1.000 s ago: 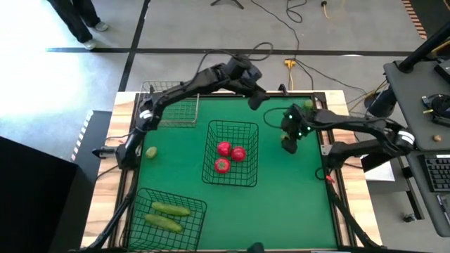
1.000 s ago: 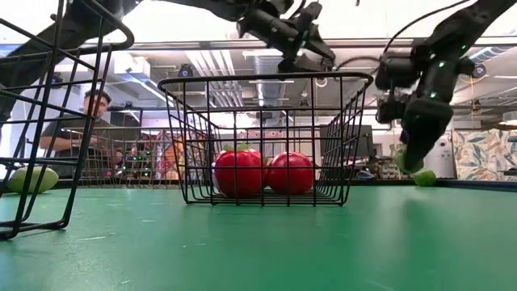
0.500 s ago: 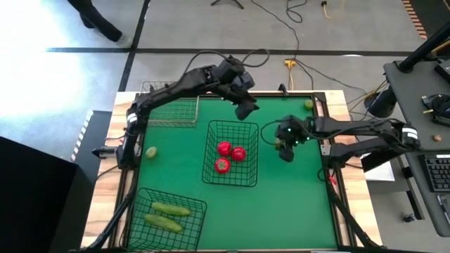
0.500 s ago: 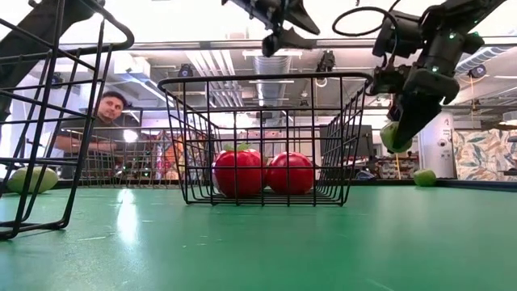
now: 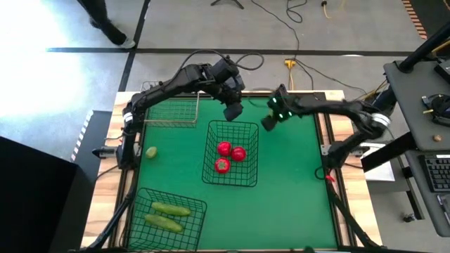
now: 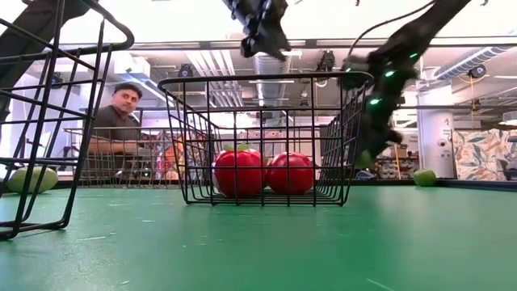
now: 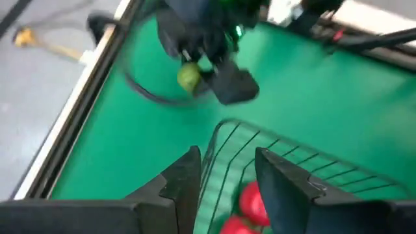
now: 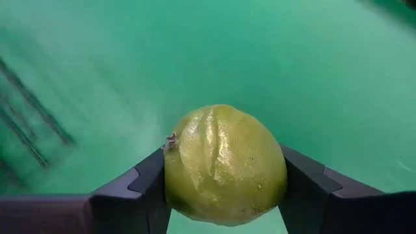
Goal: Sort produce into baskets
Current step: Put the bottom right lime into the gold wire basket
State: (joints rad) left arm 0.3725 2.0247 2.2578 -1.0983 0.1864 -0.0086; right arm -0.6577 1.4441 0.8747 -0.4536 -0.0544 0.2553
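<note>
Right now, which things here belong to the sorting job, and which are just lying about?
Job: tomatoes, cucumbers, tomato basket, cucumber basket, pale basket, held lime in the right pincer, left lime, far lime.

Lying about: floor cables, desk, keyboard, person behind the table.

tomatoes (image 5: 230, 154) in centre basket (image 5: 247, 176), cucumbers (image 5: 167, 214) in near-left basket (image 5: 193, 204) — lime (image 5: 150, 152) left
</note>
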